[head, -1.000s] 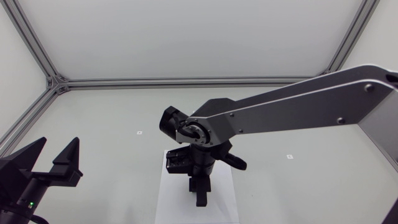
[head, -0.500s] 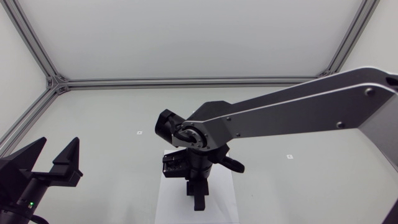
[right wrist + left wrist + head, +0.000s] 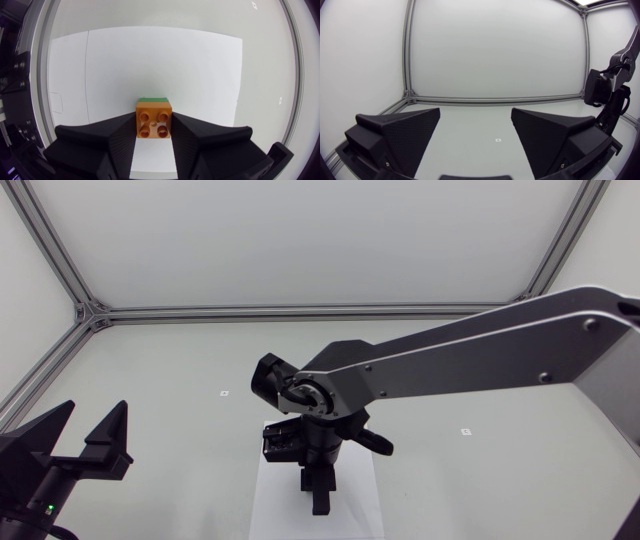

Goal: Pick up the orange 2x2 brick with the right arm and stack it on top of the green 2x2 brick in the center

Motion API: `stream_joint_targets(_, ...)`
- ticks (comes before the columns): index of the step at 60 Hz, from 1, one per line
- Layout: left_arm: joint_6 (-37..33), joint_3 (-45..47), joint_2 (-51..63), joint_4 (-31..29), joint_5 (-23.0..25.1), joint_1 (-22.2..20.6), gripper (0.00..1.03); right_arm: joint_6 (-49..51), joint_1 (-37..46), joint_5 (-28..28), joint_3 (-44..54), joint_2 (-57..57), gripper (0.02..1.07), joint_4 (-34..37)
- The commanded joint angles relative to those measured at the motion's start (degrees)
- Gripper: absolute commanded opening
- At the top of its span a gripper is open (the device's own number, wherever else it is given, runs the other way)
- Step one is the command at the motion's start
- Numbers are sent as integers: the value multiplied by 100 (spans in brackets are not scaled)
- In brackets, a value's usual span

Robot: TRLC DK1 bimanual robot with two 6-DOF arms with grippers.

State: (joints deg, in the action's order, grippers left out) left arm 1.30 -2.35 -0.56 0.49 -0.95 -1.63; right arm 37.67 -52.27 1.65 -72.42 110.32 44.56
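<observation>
In the right wrist view the orange 2x2 brick (image 3: 154, 124) sits studs up between the black fingers of my right gripper (image 3: 154, 120), which is shut on it from both sides. A strip of the green 2x2 brick (image 3: 153, 100) shows at the orange brick's far edge, directly under it. Seen from the head camera, my right arm reaches in to the table's centre and its gripper (image 3: 318, 495) points down over the white sheet (image 3: 268, 505); both bricks are hidden there. My left gripper (image 3: 95, 412) stands open and empty at the near left.
The white sheet (image 3: 200, 70) lies flat around the bricks. Two small white markers (image 3: 224, 393) (image 3: 465, 431) are on the grey table. An aluminium frame (image 3: 90, 312) runs along the far and left edges.
The right wrist has shifted slightly over the white sheet. The left arm has not moved.
</observation>
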Motion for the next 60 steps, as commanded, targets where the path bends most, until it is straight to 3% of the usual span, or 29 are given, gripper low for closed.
stream_joint_targets(1, -33, 235, -32, -58, 7, 13, 99, -23, 50, -33, -35, 174, 30, -8)
stream_joint_targets(60, -33, 235, -32, -58, 7, 13, 99, -84, -38, -42, -97, 209, 31, 1)
